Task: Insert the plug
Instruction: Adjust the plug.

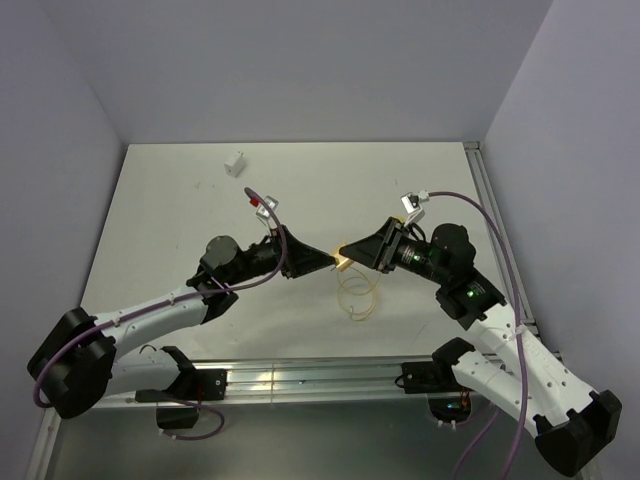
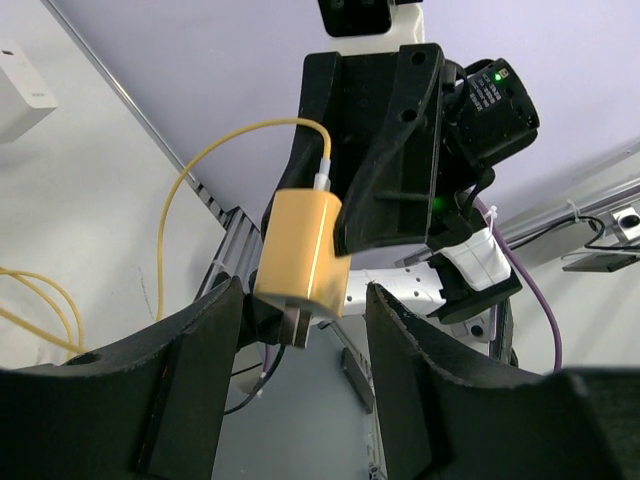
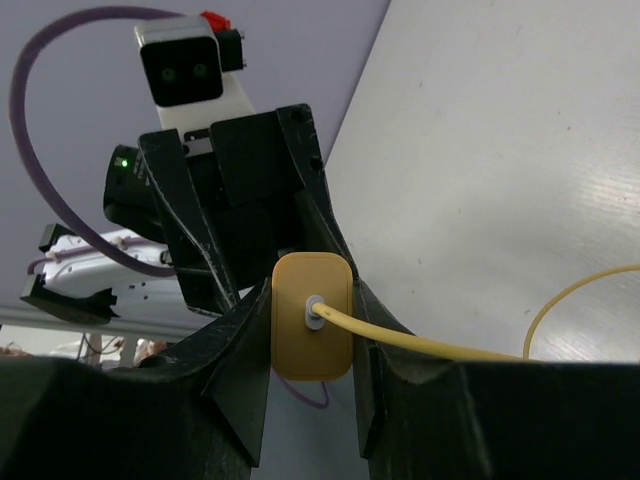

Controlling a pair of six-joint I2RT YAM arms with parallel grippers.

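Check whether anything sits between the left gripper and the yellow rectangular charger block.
Nothing visible does. The yellow rectangular charger block, clamped in the right gripper, sits between the open black fingers of the left gripper, with a small gap on either side.

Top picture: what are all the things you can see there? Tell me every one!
charger: one, yellow, held up in the air over the middle of the table, between the two pincers
cord: one, yellow, plugged into the charger, its loops hanging in the air below
small block: one, white, far left part of the table
table: one, white, under everything
rail: one, silver, along the near edge
arms: two, black and white, reaching in from both sides, each with a purple wire
left pincer: one, black, open around the charger's prong end
right pincer: one, black, shut on the charger's cord end
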